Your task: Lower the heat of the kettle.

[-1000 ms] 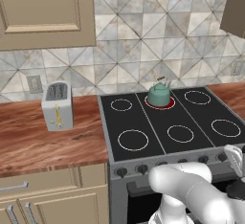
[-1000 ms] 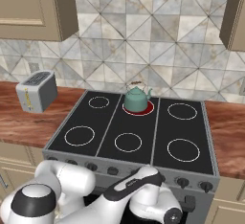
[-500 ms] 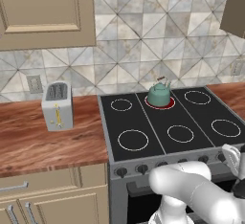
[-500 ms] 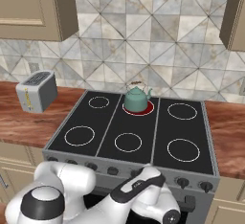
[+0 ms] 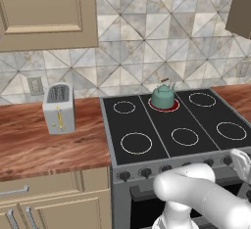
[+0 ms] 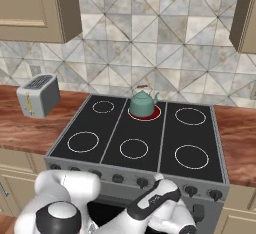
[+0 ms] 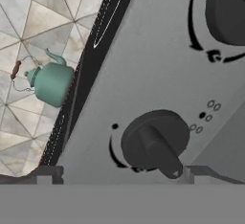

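The teal-green kettle [image 5: 163, 96] [image 6: 142, 103] stands on the glowing red back-middle burner [image 6: 146, 114] of the black stove. Seen tilted in the hand view, the kettle [image 7: 50, 82] sits beyond the stove's edge. My gripper [image 7: 122, 175] is open in front of the grey control panel, and a dark knob [image 7: 155, 142] lies just ahead between the spread fingertips [image 7: 45, 173], which do not touch it. A second knob [image 7: 227, 7] sits further along the panel. My hand [image 6: 159, 179] is low against the row of knobs.
A white-grey toaster [image 5: 59, 108] [image 6: 37, 95] stands on the wooden counter [image 5: 39, 145] left of the stove. The other burners [image 5: 136, 143] are unlit. Cabinets hang above the tiled backsplash, and drawers [image 5: 29, 194] sit below the counter.
My hand has edged slightly to the right along the stove's front panel. The kettle and the toaster have not moved.
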